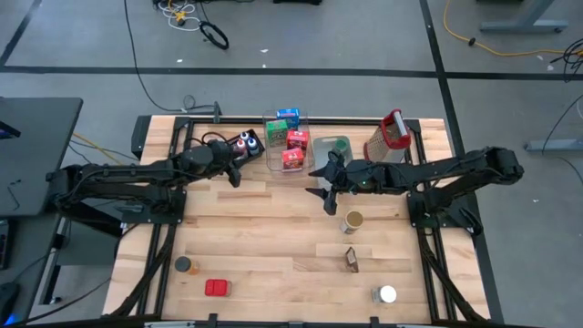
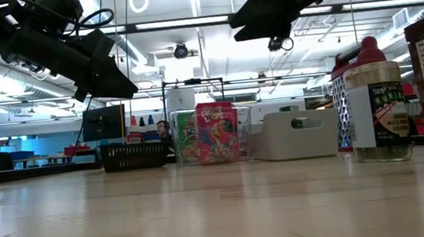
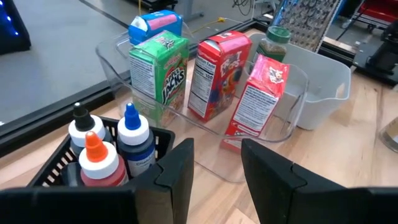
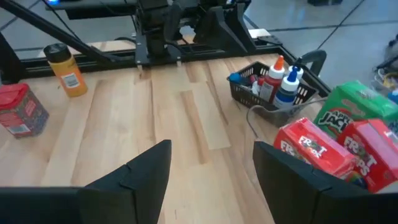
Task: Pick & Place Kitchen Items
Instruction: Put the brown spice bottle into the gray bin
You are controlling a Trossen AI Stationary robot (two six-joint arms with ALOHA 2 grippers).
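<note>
High view: both tools, left (image 1: pixel 239 173) and right (image 1: pixel 330 187), are seen open and empty beside the clear bin (image 1: pixel 271 146) of cereal boxes (image 1: pixel 293 158), so a fresh pick is judged next, toward the spice jar (image 1: pixel 353 221) nearby.

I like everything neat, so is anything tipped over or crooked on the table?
Yes. In the clear bin, one red cereal box leans sideways while the green box and the other red box stand upright. Nothing looks spilled or broken.
</note>
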